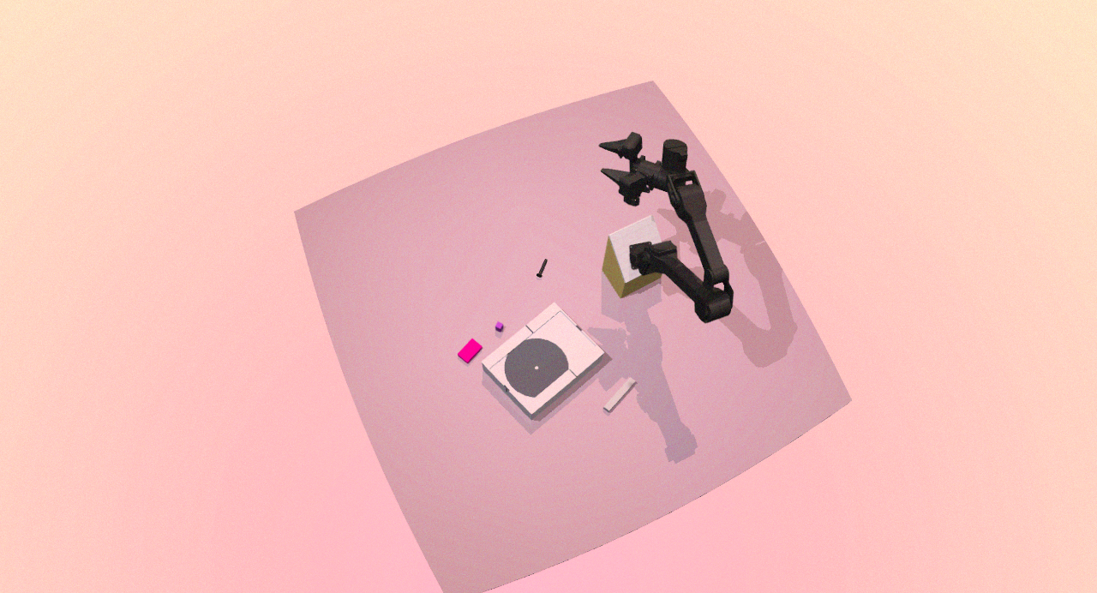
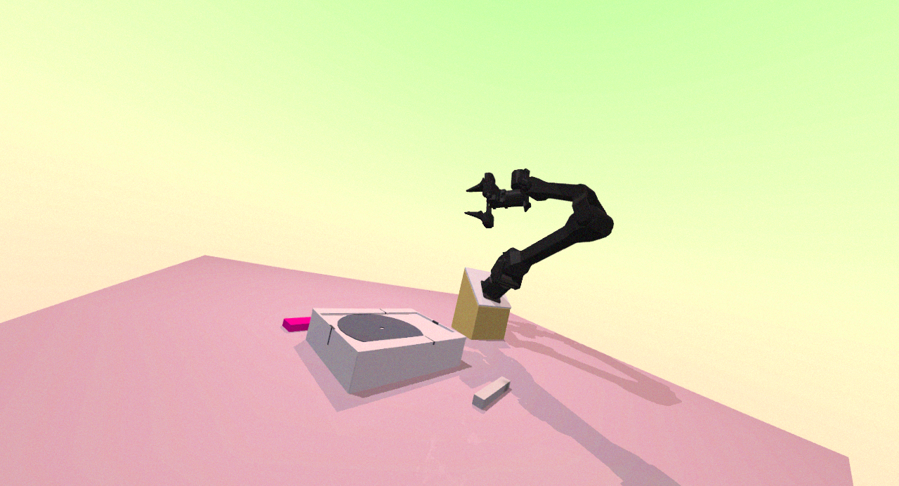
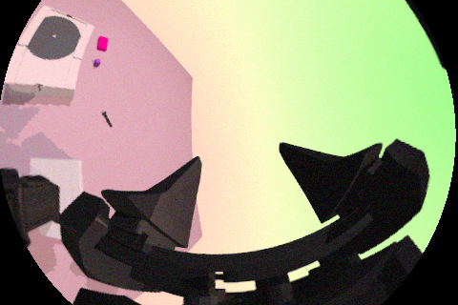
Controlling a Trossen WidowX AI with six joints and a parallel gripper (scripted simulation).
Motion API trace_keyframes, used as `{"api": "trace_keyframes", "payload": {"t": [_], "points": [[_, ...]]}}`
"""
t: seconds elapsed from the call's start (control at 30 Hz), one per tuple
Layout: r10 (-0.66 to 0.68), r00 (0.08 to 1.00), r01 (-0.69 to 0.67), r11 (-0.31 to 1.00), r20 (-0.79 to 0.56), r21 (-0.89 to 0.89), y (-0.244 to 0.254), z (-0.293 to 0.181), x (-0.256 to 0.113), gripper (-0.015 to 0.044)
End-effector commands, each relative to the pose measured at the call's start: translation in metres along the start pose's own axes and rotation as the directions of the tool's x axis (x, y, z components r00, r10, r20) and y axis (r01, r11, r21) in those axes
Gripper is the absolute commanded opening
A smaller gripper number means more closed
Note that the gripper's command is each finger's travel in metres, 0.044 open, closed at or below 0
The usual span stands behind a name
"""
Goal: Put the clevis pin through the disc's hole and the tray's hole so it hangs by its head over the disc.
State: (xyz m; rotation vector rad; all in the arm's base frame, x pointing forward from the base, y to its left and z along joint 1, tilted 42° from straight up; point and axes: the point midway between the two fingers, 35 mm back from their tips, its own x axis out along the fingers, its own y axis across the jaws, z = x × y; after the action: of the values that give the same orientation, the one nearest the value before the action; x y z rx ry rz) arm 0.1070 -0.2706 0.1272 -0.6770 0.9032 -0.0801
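The dark grey disc [image 1: 521, 374] [image 2: 364, 329] [image 3: 48, 48] lies in the rimmed tray [image 1: 586, 350] [image 2: 402, 362] [image 3: 45, 71], toward one end; a small light hole shows in its middle. The tray's pin hole cannot be made out apart from the disc's hole. The dark pin [image 1: 542, 267] [image 3: 107, 119] lies on its side on the table beside the tray; it is not visible in the exterior view. My gripper [image 1: 601, 158] [image 2: 466, 201] [image 3: 240, 154] is open and empty, high above the table, away from pin and tray.
A magenta block [image 1: 470, 350] [image 2: 296, 324] [image 3: 102, 44] and a small purple cube [image 1: 499, 326] [image 3: 96, 63] lie beside the tray. A pale bar [image 1: 620, 394] [image 2: 491, 393] lies on the tray's other side. The arm stands on a yellow-sided, white-topped base block [image 1: 614, 271] [image 2: 489, 322].
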Motion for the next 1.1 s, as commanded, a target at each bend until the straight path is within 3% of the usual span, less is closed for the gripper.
{"api": "trace_keyframes", "payload": {"t": [0.0,0.17,0.27,0.5,0.7,0.93,1.07], "points": [[0.004,1.0,-0.004,1.0,0.002,0.001,0.0,0.001,0.001,0.0374],[0.121,0.991,-0.122,0.992,0.055,0.024,0.014,0.017,0.028,0.0242],[0.268,0.957,-0.272,0.962,0.106,0.02,0.034,0.035,0.059,0.0164],[0.614,0.78,-0.604,0.789,0.123,-0.11,0.11,0.08,0.128,0.016],[0.839,0.54,-0.823,0.543,0.065,-0.164,0.191,0.106,0.161,0.016],[0.969,0.232,-0.961,0.214,-0.089,-0.175,0.291,0.113,0.17,0.016],[0.972,0.211,-0.966,0.191,-0.103,-0.174,0.298,0.108,0.167,0.016]]}}
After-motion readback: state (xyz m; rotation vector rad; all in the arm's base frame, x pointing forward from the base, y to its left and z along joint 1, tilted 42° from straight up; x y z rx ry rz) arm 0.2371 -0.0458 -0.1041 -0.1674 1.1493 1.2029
